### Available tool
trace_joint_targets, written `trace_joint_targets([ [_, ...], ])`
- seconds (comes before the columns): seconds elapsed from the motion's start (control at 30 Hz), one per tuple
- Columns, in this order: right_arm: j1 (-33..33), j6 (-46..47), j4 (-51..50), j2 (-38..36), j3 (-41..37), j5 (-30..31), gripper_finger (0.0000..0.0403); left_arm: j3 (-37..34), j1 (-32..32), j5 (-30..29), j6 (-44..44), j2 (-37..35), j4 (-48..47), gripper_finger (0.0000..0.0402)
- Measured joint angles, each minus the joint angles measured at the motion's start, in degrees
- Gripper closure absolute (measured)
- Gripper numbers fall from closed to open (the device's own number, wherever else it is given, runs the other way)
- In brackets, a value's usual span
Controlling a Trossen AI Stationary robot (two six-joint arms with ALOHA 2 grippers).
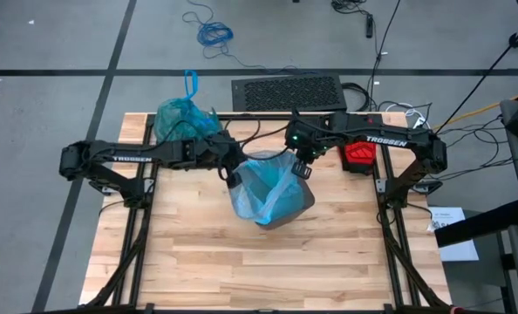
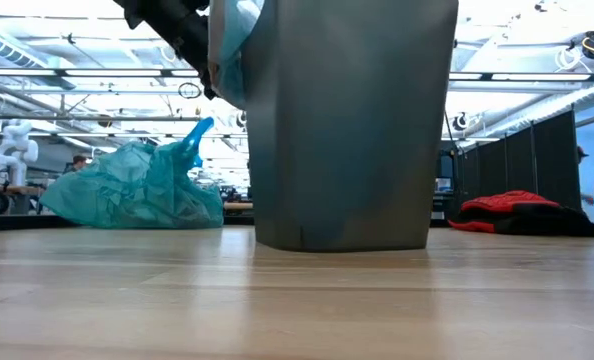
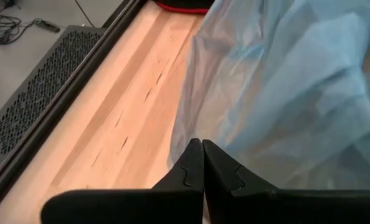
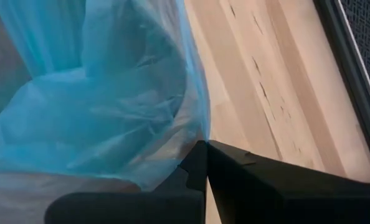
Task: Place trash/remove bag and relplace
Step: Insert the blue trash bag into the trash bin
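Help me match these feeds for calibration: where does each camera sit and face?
High: overhead, straight down; both arms, bin, teal bag.
Low: table height, level; bin, teal bag, one arm above.
Left wrist: past shut fingers at blue liner.
Right wrist: past shut fingers at liner.
Both wrists share the liner.

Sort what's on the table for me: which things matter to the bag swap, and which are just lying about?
In play: grey bin; pale blue bag in it; tied teal bag at the back; left gripper and right gripper, both pinching the blue bag.
Lying about: red glove; black perforated panel.
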Motion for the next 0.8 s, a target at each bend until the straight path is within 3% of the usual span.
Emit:
trace_joint_targets([
  [0.37,1.73,3.30,5.54,-6.89,-11.91,2.22,0.0403,-0.74,0.00,-0.20,-0.17,0.00,0.33,0.0401],
  [0.53,4.43,3.44,4.71,-12.17,-12.43,8.72,0.0403,-0.74,-0.01,-0.23,-0.29,0.00,0.60,0.0401],
  [0.8,11.02,3.29,4.52,-21.57,-12.43,8.80,0.0367,-0.74,-0.01,-0.28,-1.08,0.00,0.51,0.0401],
])
